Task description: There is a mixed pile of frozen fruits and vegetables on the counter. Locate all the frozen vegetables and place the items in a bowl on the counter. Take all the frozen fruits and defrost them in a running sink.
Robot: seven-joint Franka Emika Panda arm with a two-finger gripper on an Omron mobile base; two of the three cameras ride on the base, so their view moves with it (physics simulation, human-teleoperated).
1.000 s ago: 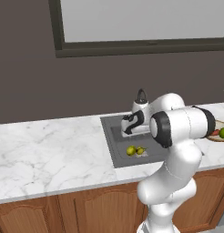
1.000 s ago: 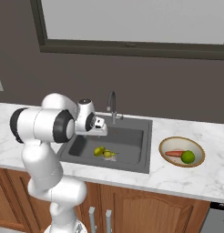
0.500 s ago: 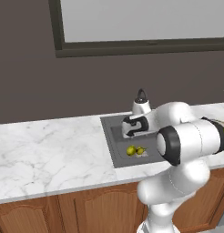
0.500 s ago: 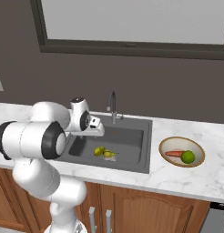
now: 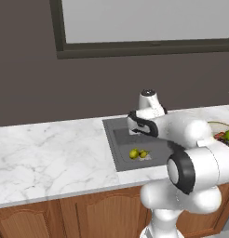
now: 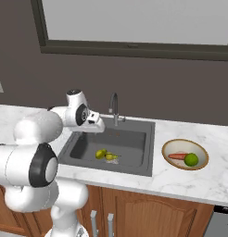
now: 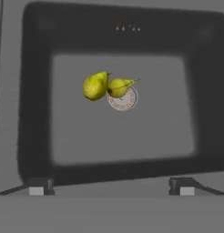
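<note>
In the dark grey sink (image 7: 36, 91) the dull yellow-green pear (image 7: 94, 86) and the small pear (image 7: 119, 86) lie touching, beside the round drain (image 7: 124, 101). The base views show them too: pear (image 6: 100, 153), pear (image 6: 110, 157), pear (image 5: 133, 153), pear (image 5: 143, 154). My gripper (image 7: 111, 186) hangs open and empty above the basin's back edge, well above the fruit, seen as gripper (image 6: 99, 127) and gripper (image 5: 136, 127). The wooden-rimmed bowl (image 6: 167, 147) on the white counter (image 6: 190, 178) holds the orange carrot (image 6: 178, 156) and the bright green ball (image 6: 191, 159).
A tall curved faucet (image 6: 114, 106) stands at the sink's back edge, close to my hand. A dark wall and window frame rise behind the counter. A long stretch of marble (image 5: 46, 148) runs to the sink's left. Brown cabinet doors (image 5: 88, 218) are below.
The hand has stayed over the sink with its jaws open. The arm's elbow has swung down and outward, toward the cameras. Fruit, bowl and vegetables have not moved.
</note>
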